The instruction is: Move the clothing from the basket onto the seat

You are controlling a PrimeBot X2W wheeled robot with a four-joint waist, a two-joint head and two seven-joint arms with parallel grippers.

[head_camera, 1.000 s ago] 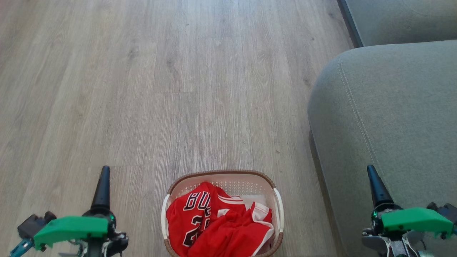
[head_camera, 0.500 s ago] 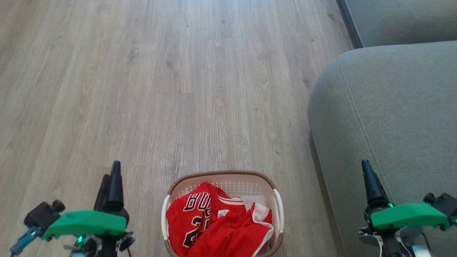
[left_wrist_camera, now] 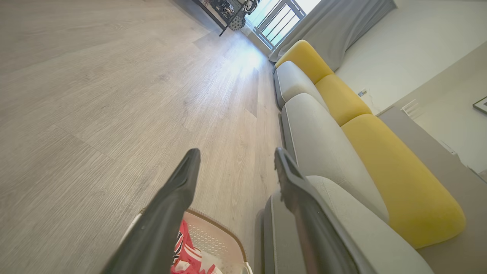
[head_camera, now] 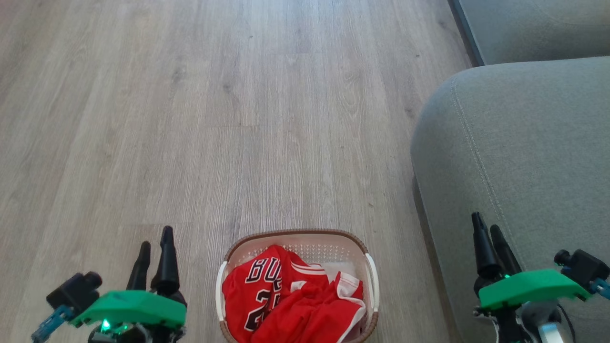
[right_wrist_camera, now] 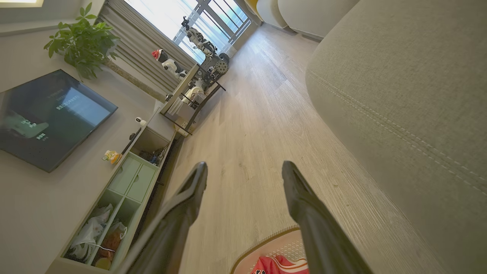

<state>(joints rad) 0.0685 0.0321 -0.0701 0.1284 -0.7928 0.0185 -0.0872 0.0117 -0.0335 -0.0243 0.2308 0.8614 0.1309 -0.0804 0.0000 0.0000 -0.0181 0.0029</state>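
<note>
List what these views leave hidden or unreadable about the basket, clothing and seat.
Head view: the bottom edge cuts off the near end of the basket and the clothing.
Head view: folds hide the rest of the lettering and number on the jersey.
Left wrist view: one of the jaws of the left gripper covers part of the basket.
Head view: the right edge cuts off the seat.
Right wrist view: the television text is too small.

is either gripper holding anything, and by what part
Nothing is held: left gripper and right gripper stand open, empty; red basketball clothing lies in the cream perforated plastic basket.
</note>
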